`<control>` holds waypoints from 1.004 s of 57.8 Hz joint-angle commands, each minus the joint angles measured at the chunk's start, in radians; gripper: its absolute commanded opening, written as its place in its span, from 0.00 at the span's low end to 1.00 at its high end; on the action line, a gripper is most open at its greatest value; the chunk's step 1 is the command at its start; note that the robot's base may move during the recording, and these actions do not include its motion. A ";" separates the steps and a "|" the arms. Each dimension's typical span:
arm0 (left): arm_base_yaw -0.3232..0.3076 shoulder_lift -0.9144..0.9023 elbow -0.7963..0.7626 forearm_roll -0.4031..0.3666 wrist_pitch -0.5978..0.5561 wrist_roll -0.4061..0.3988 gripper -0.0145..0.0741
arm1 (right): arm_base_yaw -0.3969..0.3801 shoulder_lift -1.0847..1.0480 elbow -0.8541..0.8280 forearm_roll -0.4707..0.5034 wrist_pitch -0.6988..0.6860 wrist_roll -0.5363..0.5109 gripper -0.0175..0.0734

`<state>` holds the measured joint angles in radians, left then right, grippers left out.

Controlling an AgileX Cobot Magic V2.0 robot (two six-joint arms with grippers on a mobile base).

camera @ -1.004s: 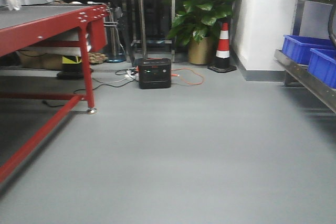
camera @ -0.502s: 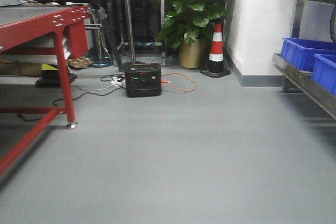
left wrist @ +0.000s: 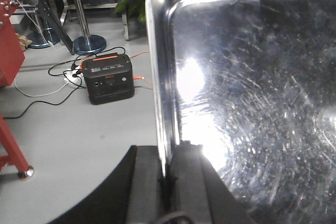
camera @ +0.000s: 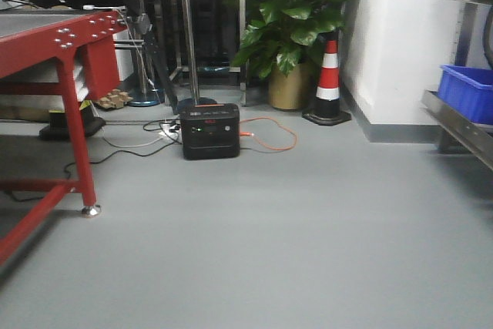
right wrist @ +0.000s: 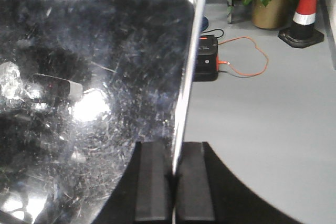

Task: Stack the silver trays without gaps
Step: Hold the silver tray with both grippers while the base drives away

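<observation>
Silver tray, rim running up-frame, pinched tight at lower centre by left gripper and, on opposite edge, right gripper; pan spanning between them.

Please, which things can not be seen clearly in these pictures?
- Left wrist view: the silver tray, pinched by the left gripper, is cut off at right.
- Right wrist view: the right gripper pinches a rim; same tray or another, unclear.
- Front view: the tray and both grippers lie outside its frame.
</observation>
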<state>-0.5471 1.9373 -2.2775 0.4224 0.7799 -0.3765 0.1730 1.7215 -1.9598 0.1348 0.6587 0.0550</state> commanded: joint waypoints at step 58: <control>0.007 -0.016 -0.011 0.036 -0.020 0.006 0.16 | -0.003 -0.017 -0.012 -0.016 -0.044 -0.019 0.11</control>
<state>-0.5471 1.9360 -2.2799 0.4242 0.7814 -0.3765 0.1730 1.7234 -1.9598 0.1348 0.6565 0.0550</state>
